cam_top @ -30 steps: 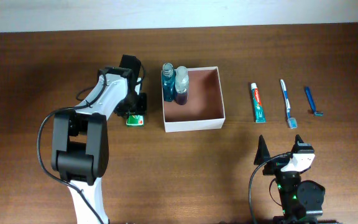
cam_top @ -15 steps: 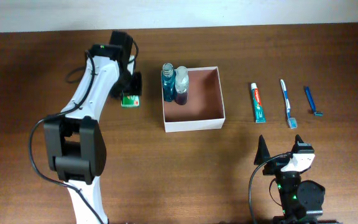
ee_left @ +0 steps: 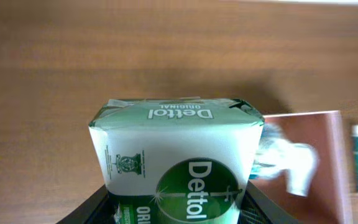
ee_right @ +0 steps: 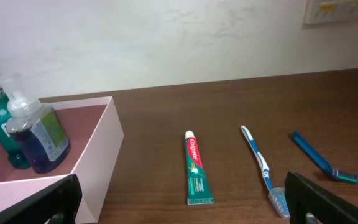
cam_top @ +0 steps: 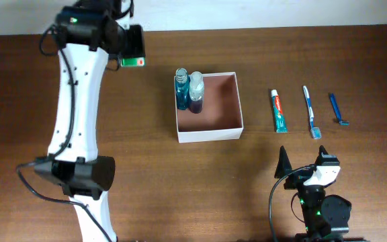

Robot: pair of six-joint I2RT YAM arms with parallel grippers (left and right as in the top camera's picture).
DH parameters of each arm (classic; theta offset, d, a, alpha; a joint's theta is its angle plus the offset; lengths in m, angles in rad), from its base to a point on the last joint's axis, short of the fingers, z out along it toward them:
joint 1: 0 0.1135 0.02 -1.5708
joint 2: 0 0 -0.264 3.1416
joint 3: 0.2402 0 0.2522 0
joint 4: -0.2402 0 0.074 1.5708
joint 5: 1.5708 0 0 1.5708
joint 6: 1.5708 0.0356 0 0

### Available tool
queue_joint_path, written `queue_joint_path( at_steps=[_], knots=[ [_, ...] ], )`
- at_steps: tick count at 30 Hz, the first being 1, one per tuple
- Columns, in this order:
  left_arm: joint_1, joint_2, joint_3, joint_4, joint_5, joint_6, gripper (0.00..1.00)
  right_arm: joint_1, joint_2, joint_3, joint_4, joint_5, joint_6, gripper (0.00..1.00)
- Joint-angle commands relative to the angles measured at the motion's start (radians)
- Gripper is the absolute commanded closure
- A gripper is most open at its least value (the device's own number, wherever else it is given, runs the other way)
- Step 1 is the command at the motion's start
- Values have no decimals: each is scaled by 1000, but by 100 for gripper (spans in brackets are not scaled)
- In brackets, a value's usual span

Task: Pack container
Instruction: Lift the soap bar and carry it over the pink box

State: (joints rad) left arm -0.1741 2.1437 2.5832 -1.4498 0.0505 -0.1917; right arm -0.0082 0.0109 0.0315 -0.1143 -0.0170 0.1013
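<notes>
Sitting mid-table, the container point(cam_top: 210, 133) holds two bottles, one teal point(cam_top: 181, 89) and one purple point(cam_top: 196, 96), upright in its far left corner. Left of it and farther back, the left gripper point(cam_top: 133, 54) is clamped on a green soap packet point(ee_left: 176, 155), raised and not yet over the box. To the right, toothpaste point(cam_top: 279, 111), toothbrush point(cam_top: 311, 111) and razor point(cam_top: 337, 109) lie unpacked. The right gripper point(cam_top: 306, 169) sits at the near edge, jaws wide apart, empty. I judge roughly a third done.
</notes>
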Motion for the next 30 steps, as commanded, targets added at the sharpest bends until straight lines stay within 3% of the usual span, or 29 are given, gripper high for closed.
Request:
queue_joint_path(
  at_steps=[1,12,18,30],
  knots=[
    [-26,-33,106,-10,79,5,67,-8,-6,-8,0,-5,0,2],
    [-306,-35,140,34,83,5,67,-8,-6,-8,0,-5,0,2],
    [-447,-27,129,79,-74,-43,67,-8,-6,-8,0,-5,0,1],
    [-510,103,49,185,-127,-164,66,-8,-6,-8,0,-5,0,2]
  ],
)
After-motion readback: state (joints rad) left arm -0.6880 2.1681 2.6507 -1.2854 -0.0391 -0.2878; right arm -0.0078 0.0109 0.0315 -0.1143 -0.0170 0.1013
